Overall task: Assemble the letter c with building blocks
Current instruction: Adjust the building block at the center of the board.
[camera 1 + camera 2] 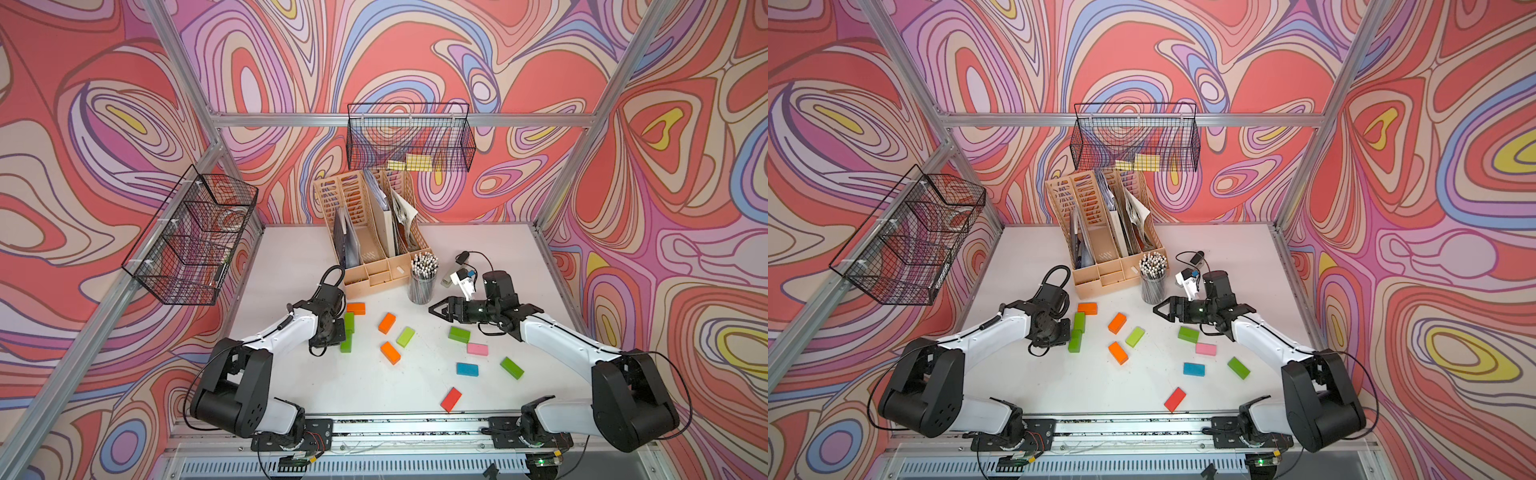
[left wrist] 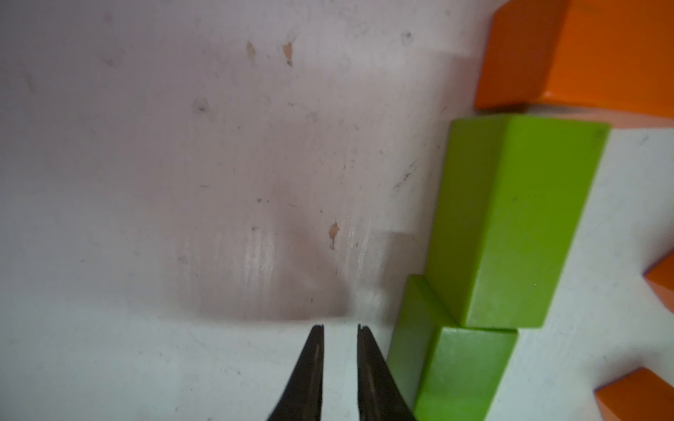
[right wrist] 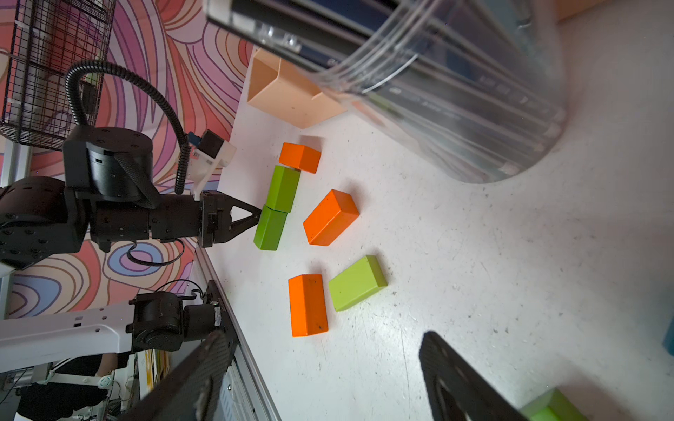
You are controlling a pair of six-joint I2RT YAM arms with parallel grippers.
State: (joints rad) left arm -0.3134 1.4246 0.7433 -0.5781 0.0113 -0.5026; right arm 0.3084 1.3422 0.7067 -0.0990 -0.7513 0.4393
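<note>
Left gripper [image 2: 340, 327] part open, empty, tips just beside the near-end green block [image 2: 456, 368] of the row.

- Both top views bright, even light from overhead; blocks [image 1: 387, 323] throw only small soft shadows on the white table [image 1: 374, 386].
- Wide-angle bend: frame posts [image 1: 629, 62] lean and bow toward the picture edges; slightly soft overall.
- Left wrist view dimmer, pink cast, broad soft shadow on the table with pale glare streaks; green blocks [image 2: 518, 218] and orange block [image 2: 583, 54] very close, fuzzy.
- Right wrist view: clear pencil cup [image 3: 456, 91] out of focus; blocks beyond it sharp, with short shadows.
</note>
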